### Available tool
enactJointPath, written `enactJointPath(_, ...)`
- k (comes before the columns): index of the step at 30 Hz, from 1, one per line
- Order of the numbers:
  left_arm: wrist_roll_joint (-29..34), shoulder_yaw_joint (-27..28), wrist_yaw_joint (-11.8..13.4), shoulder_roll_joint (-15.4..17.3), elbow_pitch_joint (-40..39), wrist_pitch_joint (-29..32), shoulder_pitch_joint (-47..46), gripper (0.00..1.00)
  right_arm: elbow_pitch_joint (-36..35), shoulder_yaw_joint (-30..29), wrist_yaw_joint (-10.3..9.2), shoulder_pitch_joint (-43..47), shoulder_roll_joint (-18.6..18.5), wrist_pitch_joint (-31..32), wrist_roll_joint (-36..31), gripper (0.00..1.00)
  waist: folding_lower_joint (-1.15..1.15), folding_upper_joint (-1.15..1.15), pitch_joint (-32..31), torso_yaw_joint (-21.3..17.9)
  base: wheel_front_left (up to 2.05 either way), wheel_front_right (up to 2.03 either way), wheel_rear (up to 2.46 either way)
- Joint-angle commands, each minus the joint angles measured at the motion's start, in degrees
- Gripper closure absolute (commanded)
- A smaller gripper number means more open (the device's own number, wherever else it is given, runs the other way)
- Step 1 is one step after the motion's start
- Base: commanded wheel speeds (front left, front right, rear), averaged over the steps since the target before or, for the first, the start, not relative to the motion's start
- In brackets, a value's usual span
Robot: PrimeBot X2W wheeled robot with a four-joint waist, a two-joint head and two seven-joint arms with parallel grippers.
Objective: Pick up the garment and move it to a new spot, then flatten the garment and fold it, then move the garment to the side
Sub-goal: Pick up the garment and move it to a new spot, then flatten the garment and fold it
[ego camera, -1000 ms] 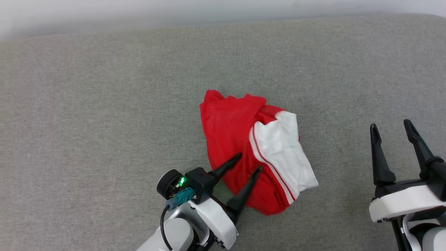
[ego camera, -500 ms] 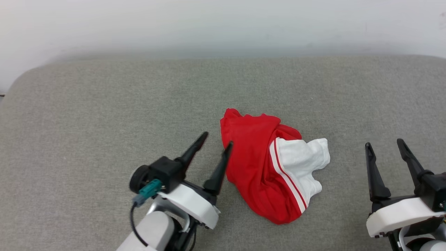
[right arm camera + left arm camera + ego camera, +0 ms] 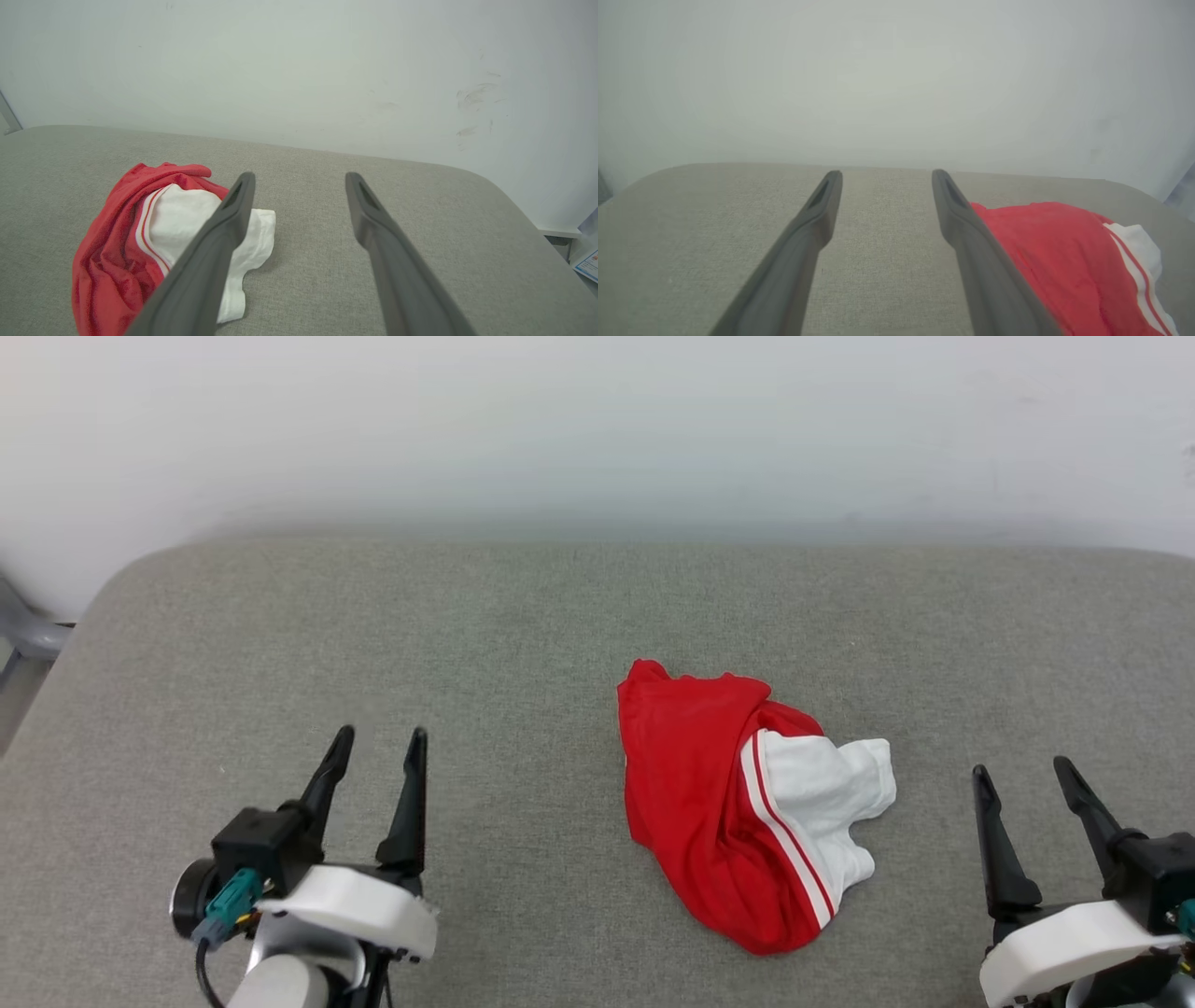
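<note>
1. Red jersey cloth, the garment (image 3: 691, 784), lies crumpled in a heap on the grey surface (image 3: 523, 635), between the two sets of jaws and touching neither.
2. Left jaws stand wide apart and hold nothing, their fingers (image 3: 408, 803) well off to the garment's left.
3. Right jaws are spread just as wide and are empty too, their fingers (image 3: 995, 840) near the heap's right side.
4. A white sleeve (image 3: 822, 784) edged with red-and-white stripe trim lies bunched on the heap's right half.
5. Finely woven fabric covers the surface, which looks padded, has rounded corners and meets a pale wall (image 3: 597, 429).
</note>
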Motion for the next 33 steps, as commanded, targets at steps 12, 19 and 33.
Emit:
enactJointPath(12, 1.90, 1.71, -0.50, -0.13, 0.07, -0.14, 6.30, 0.00, -0.38, -0.94, -0.04, 3.59, 0.01, 0.55, 1.07, 0.00, 0.00, 0.00, -3.52, 0.15, 0.00, 0.00, 0.00)
enactJointPath(19, 2.04, 1.67, -0.79, -0.75, 0.70, -0.14, 6.94, 0.00, -0.11, -0.77, -0.04, 3.67, 0.02, 0.30, 1.26, 0.00, 0.00, 0.00, -3.75, -0.30, 0.00, 0.00, 0.00)
enactJointPath(33, 2.83, 1.81, -1.48, -1.68, 0.05, -0.14, 4.80, 0.00, 3.43, -3.24, -0.03, 3.72, 0.01, 6.05, 1.34, 0.00, 0.00, 0.00, -2.01, 1.30, 0.00, 0.00, 0.00)
